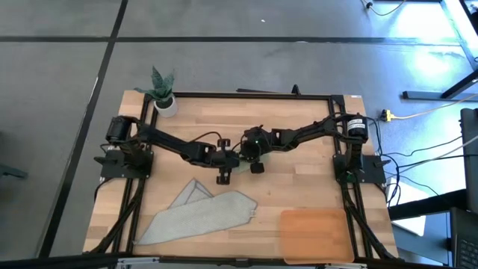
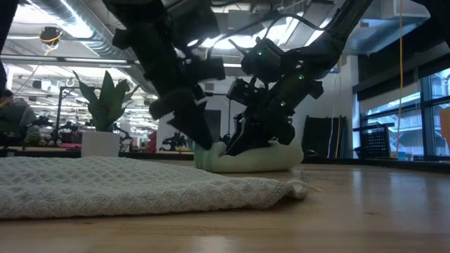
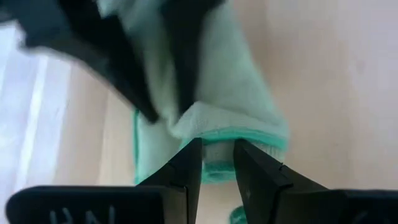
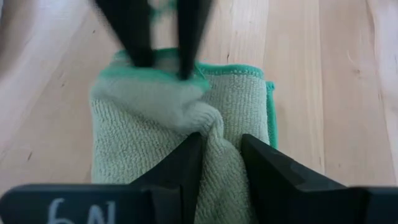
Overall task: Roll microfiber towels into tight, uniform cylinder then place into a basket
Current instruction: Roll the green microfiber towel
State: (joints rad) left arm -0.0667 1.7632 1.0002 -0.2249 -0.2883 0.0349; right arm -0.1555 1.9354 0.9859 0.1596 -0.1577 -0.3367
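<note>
Wooden tabletop [image 1: 299, 194], grey towel [image 1: 198, 217], basket [image 1: 315, 233], potted plant [image 1: 163, 91]

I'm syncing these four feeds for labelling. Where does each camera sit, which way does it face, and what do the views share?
High: overhead, straight down on the table, both arms, grey towel, basket.
Low: tabletop height, level toward the room; grey towel nearest, arms descending.
Left wrist: behind the left claw, which pinches the green towel.
Right wrist: behind the right claw, gripping the same towel's other end.
Both wrist views show the opposite claw.
</note>
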